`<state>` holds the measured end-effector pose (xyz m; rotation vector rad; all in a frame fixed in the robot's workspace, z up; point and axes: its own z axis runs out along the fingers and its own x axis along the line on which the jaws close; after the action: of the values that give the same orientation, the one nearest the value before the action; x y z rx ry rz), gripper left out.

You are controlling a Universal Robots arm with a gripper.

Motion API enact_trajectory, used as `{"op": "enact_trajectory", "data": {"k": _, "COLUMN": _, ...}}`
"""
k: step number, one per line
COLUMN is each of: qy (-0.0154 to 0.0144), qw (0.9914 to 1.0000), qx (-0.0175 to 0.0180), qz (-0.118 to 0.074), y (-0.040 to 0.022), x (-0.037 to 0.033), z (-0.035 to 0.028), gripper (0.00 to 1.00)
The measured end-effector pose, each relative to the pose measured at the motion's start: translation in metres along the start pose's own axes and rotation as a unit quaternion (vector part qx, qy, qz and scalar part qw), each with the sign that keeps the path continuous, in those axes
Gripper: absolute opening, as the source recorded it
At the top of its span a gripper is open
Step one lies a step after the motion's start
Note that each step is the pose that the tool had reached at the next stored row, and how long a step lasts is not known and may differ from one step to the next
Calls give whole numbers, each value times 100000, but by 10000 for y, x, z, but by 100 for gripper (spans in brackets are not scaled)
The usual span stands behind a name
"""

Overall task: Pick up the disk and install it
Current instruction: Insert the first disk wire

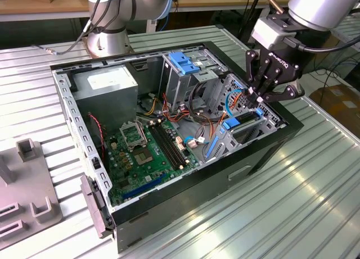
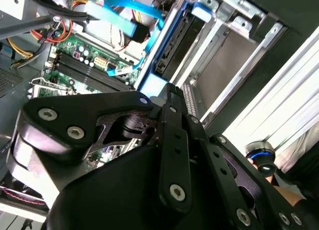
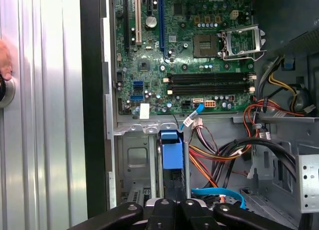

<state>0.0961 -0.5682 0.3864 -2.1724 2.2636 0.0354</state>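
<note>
The disk (image 1: pixel 235 123) sits edge-up in the metal drive bay at the exterior view's right end of the open computer case, its blue carrier frame showing along the top. In the first wrist view the disk's blue end (image 3: pixel 172 157) stands in the slot just ahead of my fingers. My gripper (image 1: pixel 257 97) hangs right over the bay's outer end, fingers drawn together, tips close to the blue frame; I cannot tell whether they touch it. Both wrist views show the black fingers closed side by side, the gripper (image 3: pixel 174 204) and the gripper (image 2: pixel 167 88) pointing at the disk (image 2: pixel 172 45).
The green motherboard (image 1: pixel 152 146) fills the case floor, with a grey power-supply box (image 1: pixel 107 85) at the back and a blue bracket (image 1: pixel 183 62) topping another cage. Orange, red and blue cables (image 3: pixel 219 160) run beside the bay. A hand (image 3: pixel 4 60) rests on the ribbed table.
</note>
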Motion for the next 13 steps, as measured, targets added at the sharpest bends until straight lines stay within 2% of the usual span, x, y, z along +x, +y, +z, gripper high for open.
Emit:
{"op": "enact_trajectory", "data": {"k": 6, "qy": 8, "qw": 100000, "qx": -4, "qz": -268, "y": -188, "x": -8, "z": -2, "gripper": 10}}
{"op": "enact_trajectory", "data": {"k": 9, "qy": 6, "qw": 99999, "qx": -6, "qz": -330, "y": -233, "x": -10, "z": -2, "gripper": 10}}
{"op": "enact_trajectory", "data": {"k": 13, "qy": 9, "qw": 99998, "qx": -9, "qz": -593, "y": -255, "x": -11, "z": -3, "gripper": 10}}
